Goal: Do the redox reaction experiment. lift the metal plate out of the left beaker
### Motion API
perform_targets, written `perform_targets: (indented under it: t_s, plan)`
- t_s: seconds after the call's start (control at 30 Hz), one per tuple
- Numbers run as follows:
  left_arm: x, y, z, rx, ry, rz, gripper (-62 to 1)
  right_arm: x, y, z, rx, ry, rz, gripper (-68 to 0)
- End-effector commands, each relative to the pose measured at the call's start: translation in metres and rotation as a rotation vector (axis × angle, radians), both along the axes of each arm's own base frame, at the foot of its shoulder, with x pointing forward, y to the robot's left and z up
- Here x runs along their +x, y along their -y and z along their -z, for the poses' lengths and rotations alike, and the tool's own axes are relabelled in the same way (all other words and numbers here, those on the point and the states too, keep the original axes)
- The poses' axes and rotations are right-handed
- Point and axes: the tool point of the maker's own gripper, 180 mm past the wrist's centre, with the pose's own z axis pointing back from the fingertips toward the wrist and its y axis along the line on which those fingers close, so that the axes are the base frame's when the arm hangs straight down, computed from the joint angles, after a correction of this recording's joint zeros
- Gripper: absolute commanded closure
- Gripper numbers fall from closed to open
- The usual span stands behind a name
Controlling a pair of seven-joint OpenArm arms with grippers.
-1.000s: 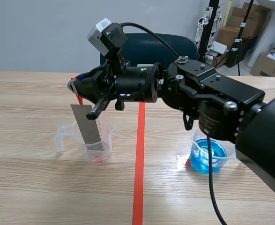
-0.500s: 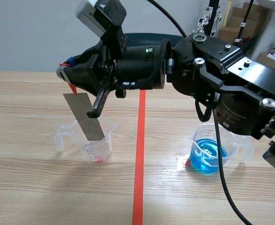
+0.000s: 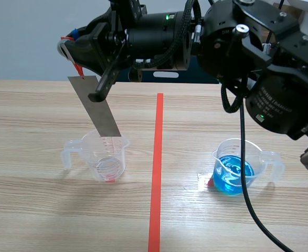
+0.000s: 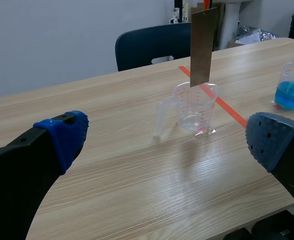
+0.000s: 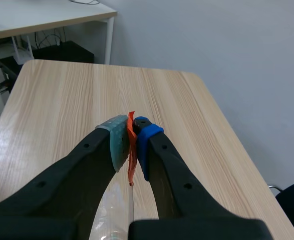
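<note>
Presently, the metal plate is clamped by the right gripper, lower edge at the left beaker rim; the left gripper is spread apart.

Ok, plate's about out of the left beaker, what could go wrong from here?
The metal plate has its lower edge about level with the rim of the left beaker; a sideways move now could clip and tip it.
The right pincer holds the plate only by the orange-red tab at its top, and the plate hangs tilted, so it might swing or slip.
The cable passes close in front of the beaker of blue liquid and might snag it.
</note>
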Motion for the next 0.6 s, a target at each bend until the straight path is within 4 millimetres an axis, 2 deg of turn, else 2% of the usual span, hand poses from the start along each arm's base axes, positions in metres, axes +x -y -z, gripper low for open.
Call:
perform_targets:
  t_s: [0.0, 0.4, 0.57]
  plan:
    - [0.001, 0.003, -0.006, -0.021, 0.026, 0.001, -62.3, 0.007, 0.002, -0.029, 0.062, 0.038, 0.016, -0.3]
    - [0.001, 0.003, -0.006, -0.021, 0.027, 0.001, -62.3, 0.009, 0.000, -0.067, 0.076, 0.062, 0.009, -0.3]
    - [0.000, 0.004, -0.018, -0.047, 0.091, 0.006, -62.3, 0.010, -0.001, -0.080, 0.082, 0.075, 0.006, -0.3]
